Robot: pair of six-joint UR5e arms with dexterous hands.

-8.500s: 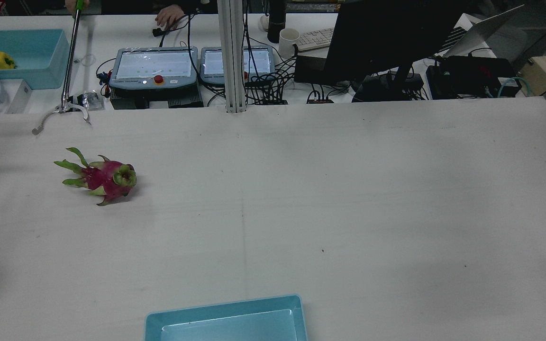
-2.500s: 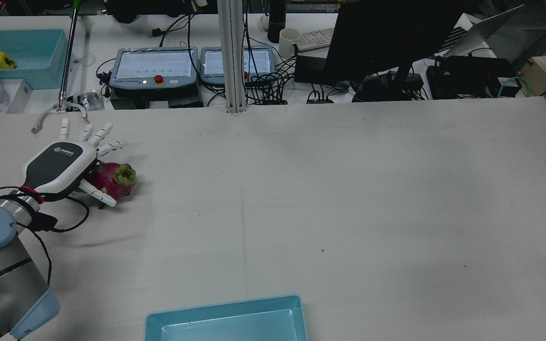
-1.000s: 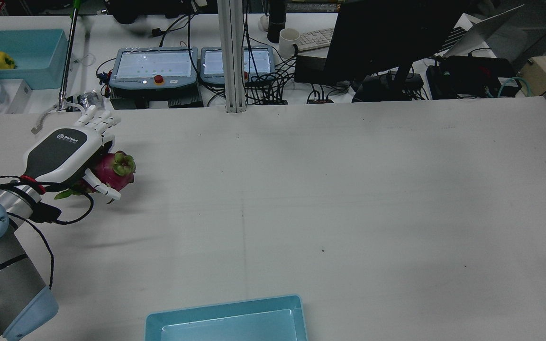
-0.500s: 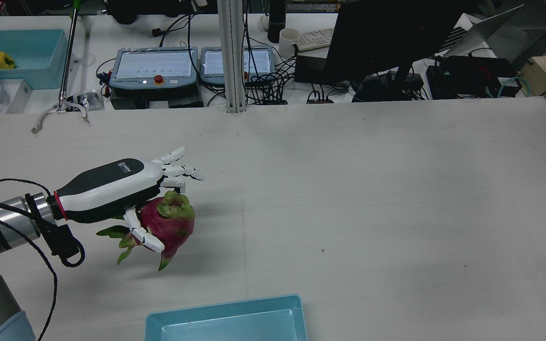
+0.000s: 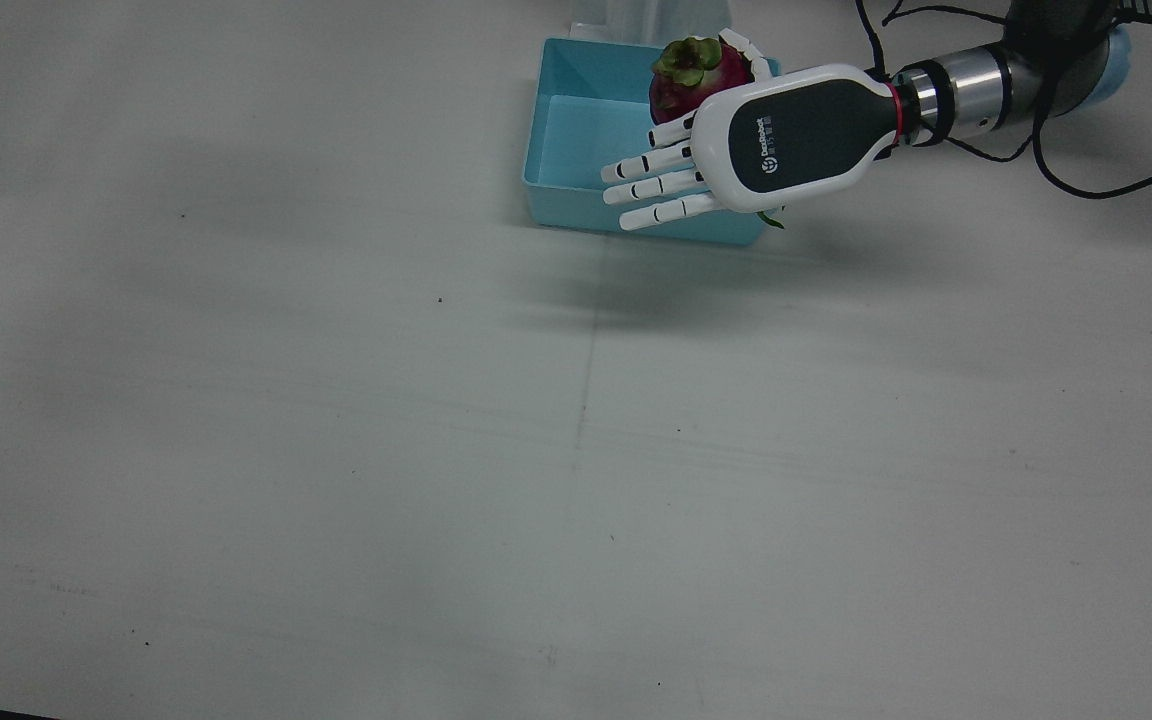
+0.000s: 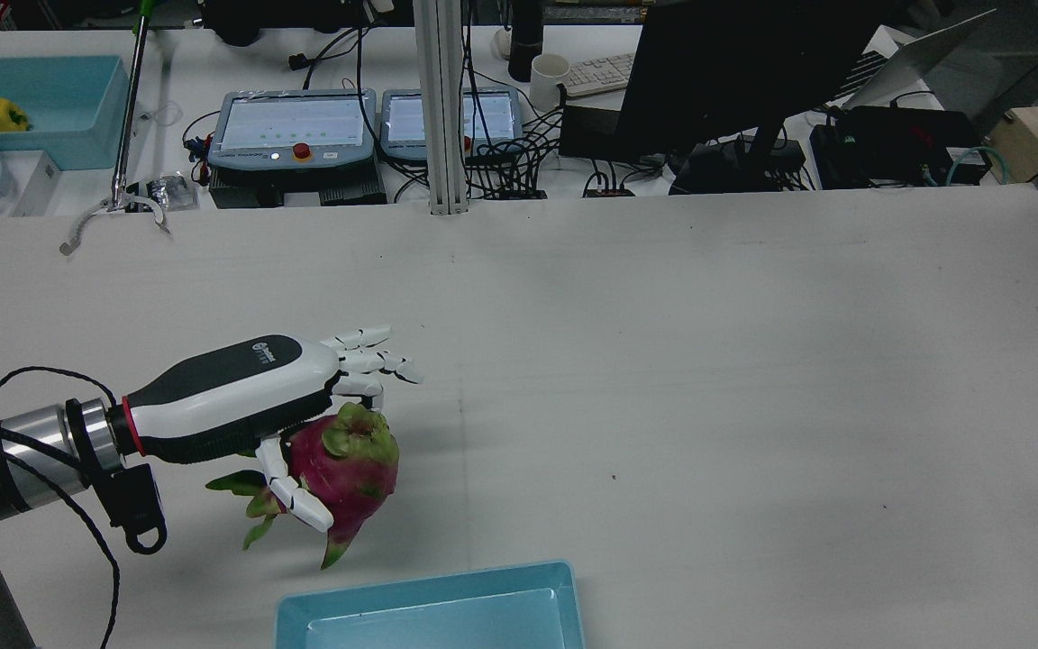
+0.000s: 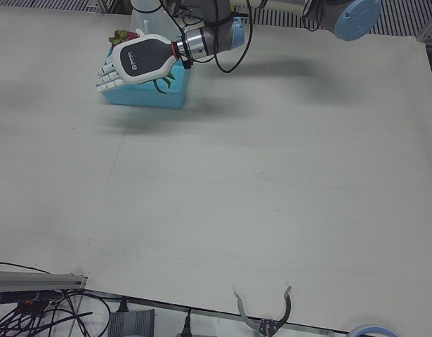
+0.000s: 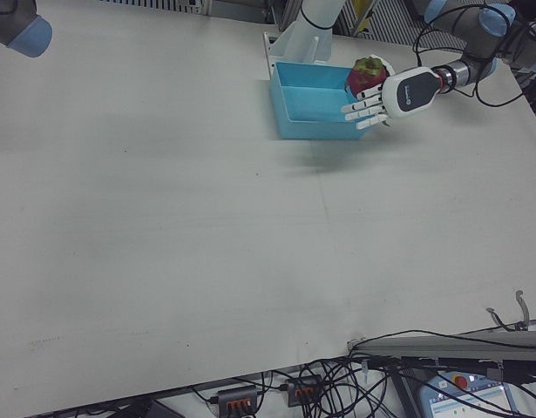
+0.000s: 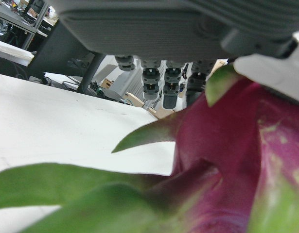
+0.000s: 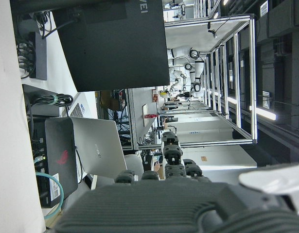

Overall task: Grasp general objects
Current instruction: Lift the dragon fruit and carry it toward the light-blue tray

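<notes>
The left hand (image 6: 240, 397) carries the dragon fruit (image 6: 343, 464) clear of the table (image 6: 708, 379), thumb pinching it up under the palm while the other fingers (image 6: 373, 359) stretch out, so go steady and level toward the blue tray (image 6: 433, 606).

rear: high, facing forward | front: near-overhead | 2 front corners: oblique | all 4 share blue tray (image 5: 546, 190) | hand cameras: close-up
</notes>
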